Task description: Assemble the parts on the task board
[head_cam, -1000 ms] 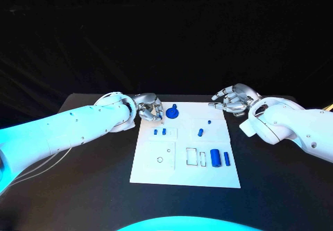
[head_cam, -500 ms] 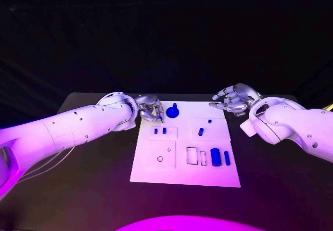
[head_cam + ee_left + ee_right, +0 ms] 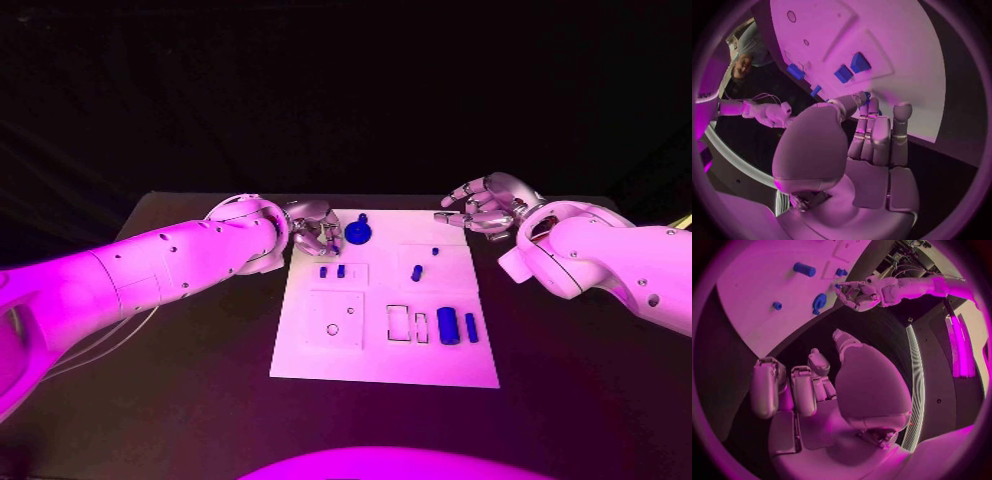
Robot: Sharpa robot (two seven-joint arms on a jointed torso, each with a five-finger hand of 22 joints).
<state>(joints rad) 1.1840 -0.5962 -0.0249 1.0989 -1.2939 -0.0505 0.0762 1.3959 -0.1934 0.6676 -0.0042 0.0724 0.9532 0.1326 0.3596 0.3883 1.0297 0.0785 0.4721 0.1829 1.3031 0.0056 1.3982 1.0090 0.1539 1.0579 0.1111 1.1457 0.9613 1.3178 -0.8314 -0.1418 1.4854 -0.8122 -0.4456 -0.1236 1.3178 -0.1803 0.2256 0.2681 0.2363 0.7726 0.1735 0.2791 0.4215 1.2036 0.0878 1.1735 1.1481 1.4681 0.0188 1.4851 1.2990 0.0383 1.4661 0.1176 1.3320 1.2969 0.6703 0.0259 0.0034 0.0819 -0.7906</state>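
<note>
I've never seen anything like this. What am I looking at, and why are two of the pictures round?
It is a robot with two white arms ending in silver hands. One camera on its head looks down at a black table; the round pictures come from fisheye cameras at each wrist. On the table lies a white task board with small blue parts. The left hand seems to pinch a small blue piece at the board's far edge. The right hand holds nothing, fingers loosely curled.

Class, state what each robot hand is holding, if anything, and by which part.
Left hand pinches a small blue part at its fingertips; the grasped part is hidden. Right hand holds nothing.
</note>
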